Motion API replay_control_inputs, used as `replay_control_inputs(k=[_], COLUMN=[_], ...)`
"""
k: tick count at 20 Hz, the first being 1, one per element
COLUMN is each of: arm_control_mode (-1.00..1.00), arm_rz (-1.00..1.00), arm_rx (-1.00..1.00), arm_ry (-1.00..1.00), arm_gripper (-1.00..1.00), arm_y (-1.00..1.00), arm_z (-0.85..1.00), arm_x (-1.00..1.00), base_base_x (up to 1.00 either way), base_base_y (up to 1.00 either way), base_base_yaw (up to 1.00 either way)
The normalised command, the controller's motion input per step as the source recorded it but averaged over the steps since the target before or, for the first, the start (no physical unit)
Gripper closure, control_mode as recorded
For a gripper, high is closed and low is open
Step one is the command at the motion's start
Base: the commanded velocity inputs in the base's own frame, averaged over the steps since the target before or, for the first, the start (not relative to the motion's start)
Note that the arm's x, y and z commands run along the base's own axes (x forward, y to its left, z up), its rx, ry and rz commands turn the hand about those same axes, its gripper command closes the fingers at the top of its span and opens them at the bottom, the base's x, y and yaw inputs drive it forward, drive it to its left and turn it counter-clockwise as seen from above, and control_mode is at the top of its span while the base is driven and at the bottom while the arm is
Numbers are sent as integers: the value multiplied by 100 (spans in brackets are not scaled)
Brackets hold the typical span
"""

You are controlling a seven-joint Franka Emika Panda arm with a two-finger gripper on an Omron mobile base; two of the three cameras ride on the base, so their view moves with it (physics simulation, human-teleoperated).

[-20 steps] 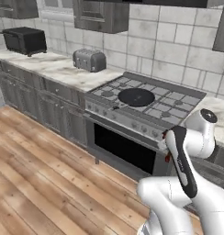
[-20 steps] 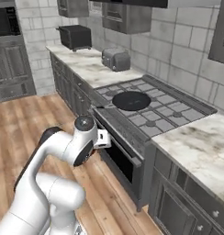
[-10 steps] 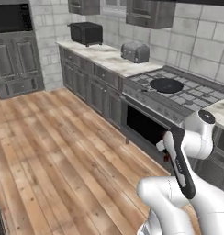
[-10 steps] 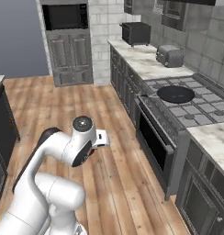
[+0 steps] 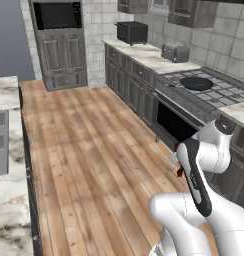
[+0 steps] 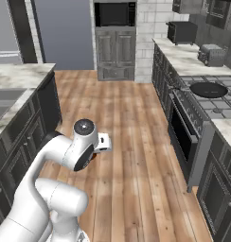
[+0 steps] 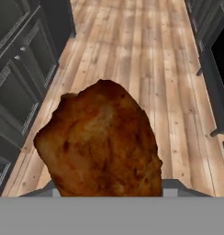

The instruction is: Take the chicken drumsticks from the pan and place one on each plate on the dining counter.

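Currently mid-transit, drumstick (image 7: 101,142) in close-up in hand view, seated low between the gripper's tips, so gripper (image 5: 179,165) judged clamped on it, jaws part-way apart around the meat; fingertips themselves hidden behind the piece. Arm folded close to the body, hand tucked low over the wood floor (image 6: 122,123).

Pan (image 6: 208,89) on the stove (image 6: 217,101) at roughly 2 o'clock in right base view; same pan (image 5: 196,83) near 2 o'clock in left base view. Contents too small to tell. Dining counter (image 6: 22,78) at 9 to 10 o'clock in right base view, marble edge (image 5: 6,200) along 8 o'clock in left base view. Plates not made out.

Advice for the carry: hold grip steady, no loosening over the floor. Keep hand level, avoid sharp swings while the base turns. Approach counter square-on, raise hand above the marble top before reaching in, locate an unfilled plate first, lower close, then release.
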Motion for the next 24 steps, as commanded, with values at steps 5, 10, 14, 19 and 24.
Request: replay_control_inputs(k=[5, 10, 14, 19, 24], arm_control_mode=[100, 100, 100, 100, 100], arm_rz=[0, 0, 0, 0, 0], arm_rx=[0, 0, 0, 0, 0], arm_ry=[0, 0, 0, 0, 0], arm_gripper=[100, 100, 100, 100, 100], arm_y=[0, 0, 0, 0, 0], arm_z=[0, 0, 0, 0, 0], arm_x=[0, 0, 0, 0, 0], base_base_x=[-100, -100, -100, -88, -14], base_base_y=[0, -1, 0, 22, 99], base_base_yaw=[37, 33, 28, 20, 6])
